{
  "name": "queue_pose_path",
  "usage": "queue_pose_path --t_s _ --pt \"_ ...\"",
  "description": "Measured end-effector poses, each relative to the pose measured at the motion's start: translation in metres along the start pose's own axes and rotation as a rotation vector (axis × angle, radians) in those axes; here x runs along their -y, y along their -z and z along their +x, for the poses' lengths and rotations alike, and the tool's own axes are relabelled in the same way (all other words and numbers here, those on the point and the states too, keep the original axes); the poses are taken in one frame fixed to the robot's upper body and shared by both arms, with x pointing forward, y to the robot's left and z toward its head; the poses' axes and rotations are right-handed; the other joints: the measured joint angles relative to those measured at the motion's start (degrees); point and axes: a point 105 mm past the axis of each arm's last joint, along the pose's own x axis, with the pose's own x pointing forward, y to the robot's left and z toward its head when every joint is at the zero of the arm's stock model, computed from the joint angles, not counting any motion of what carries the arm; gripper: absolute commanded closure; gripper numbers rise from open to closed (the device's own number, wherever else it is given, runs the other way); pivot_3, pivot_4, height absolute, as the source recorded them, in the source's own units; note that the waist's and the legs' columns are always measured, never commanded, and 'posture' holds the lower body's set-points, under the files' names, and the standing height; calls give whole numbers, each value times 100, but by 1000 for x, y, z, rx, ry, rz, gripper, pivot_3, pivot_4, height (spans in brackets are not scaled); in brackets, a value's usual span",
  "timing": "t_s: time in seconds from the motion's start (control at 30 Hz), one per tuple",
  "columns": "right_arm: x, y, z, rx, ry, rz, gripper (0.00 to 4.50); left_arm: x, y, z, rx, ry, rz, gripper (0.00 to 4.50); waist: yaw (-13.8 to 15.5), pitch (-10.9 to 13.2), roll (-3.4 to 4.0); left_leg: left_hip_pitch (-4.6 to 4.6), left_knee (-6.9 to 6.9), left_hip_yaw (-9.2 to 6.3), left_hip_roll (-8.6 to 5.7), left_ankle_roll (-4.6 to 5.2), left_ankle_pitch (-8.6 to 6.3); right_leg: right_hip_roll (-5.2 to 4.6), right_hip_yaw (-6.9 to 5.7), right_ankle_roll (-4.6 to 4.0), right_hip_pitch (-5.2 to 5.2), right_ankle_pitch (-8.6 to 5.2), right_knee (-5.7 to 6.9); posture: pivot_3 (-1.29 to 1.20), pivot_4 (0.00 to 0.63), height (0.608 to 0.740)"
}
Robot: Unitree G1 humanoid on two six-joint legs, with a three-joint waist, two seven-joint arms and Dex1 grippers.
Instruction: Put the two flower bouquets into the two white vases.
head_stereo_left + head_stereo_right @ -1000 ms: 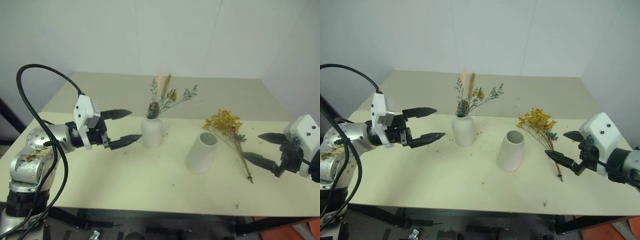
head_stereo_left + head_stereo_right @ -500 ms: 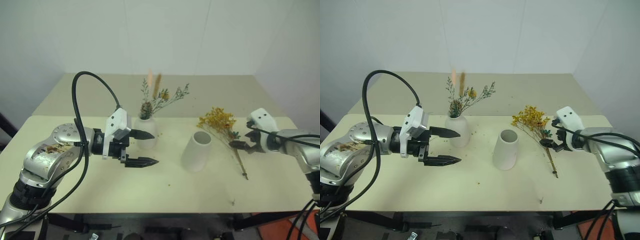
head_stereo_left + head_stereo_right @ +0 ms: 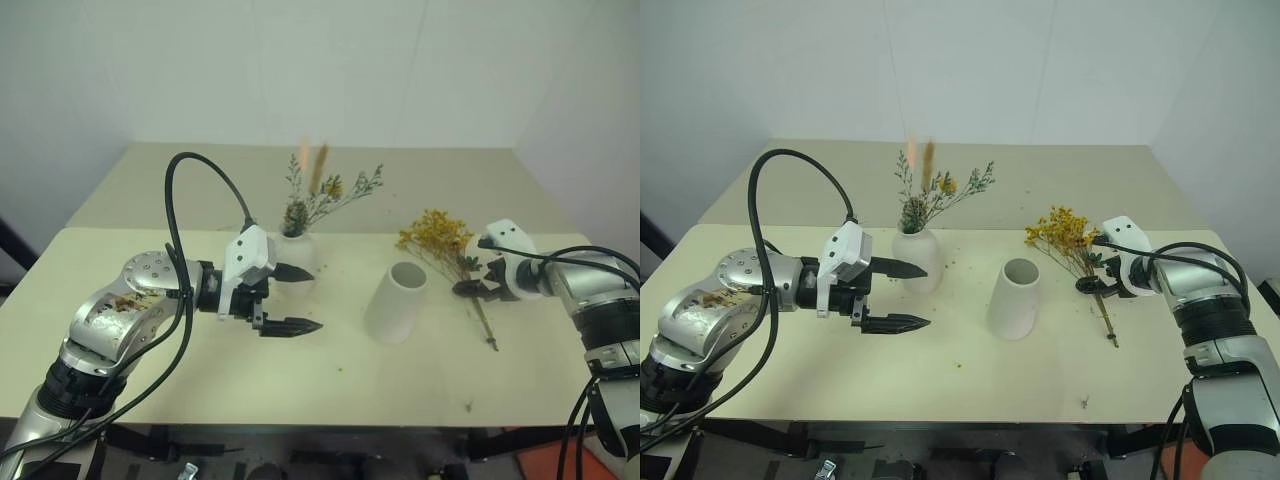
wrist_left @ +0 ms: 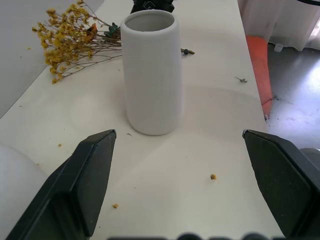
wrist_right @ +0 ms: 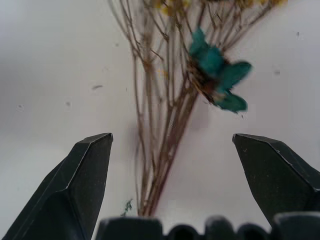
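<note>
Stems of the yellow bouquet (image 5: 160, 150) lie flat on the table (image 3: 300, 385) between the spread, empty fingers of your right gripper (image 3: 478, 279), so lower until both tips bracket the bundle below the teal leaves (image 5: 220, 75), then close. Your left gripper (image 3: 292, 298) hangs wide open and empty beside the short vase (image 3: 298, 262), already holding the dried bunch (image 3: 318, 190), facing the empty tall vase (image 4: 151, 70). No brand or writing seems readable, though small marks could escape these views.

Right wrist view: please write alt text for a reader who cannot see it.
Thin brown stems of the yellow bouquet lie on the white table between the two open fingers of the right end effector, not yet gripped.
</note>
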Motion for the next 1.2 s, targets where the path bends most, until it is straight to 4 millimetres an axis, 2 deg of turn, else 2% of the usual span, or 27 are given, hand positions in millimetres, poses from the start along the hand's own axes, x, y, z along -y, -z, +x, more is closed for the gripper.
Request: queue_pose_path --t_s 0.1,0.37,0.5,0.57,0.77,0.87,0.97,1.03,1.2 --pt "-2 0 1 -3 -11 7 0 0 -1 1 9 2 9 61 -11 0 0 1 0 0 0 0 0 0 0 0 0 0 1 0 150 740" --pt "-7 -12 9 6 -39 27 2513 0 1 4 7 2 14 0 -12 0 0 1 0 0 0 0 0 1 0 -1 0 1 2 0 150 740" --pt "-2 -6 11 -26 -21 34 3947 0 1 4 7 0 15 0 9 0 0 0 0 0 -1 0 0 -1 -1 -1 0 1 2 0 150 740" --pt "-1 -5 11 -32 -18 30 4449 0 1 4 8 -1 15 0 1 0 0 1 0 0 -1 0 0 -1 0 -1 0 1 3 0 150 740" --pt "-2 -6 9 -21 -22 18 4449 0 0 6 22 -5 17 0 -16 0 1 3 0 0 0 0 0 0 0 -2 -1 1 5 0 150 740" --pt "0 -8 1 34 12 10 4449 -3 1 5 19 -17 21 0 -2 0 1 0 0 -2 -1 0 0 0 -1 -2 -2 1 6 0 150 740" --pt "7 -23 -20 191 105 8 4449 -7 3 4 16 -26 16 0 14 1 2 -2 1 -4 -2 0 0 -2 -1 -1 -3 1 7 0 150 740" --pt "8 -37 -43 363 174 -14 4449 -9 1 4 20 -26 21 0 34 1 2 -3 1 -9 -1 0 0 0 -6 -1 -2 1 6 0 150 740" --pt "-18 -68 -89 811 297 -99 4449 -14 -3 3 37 -28 34 0 -14 -1 4 4 1 -5 0 0 0 1 0 0 1 1 12 0 150 740"
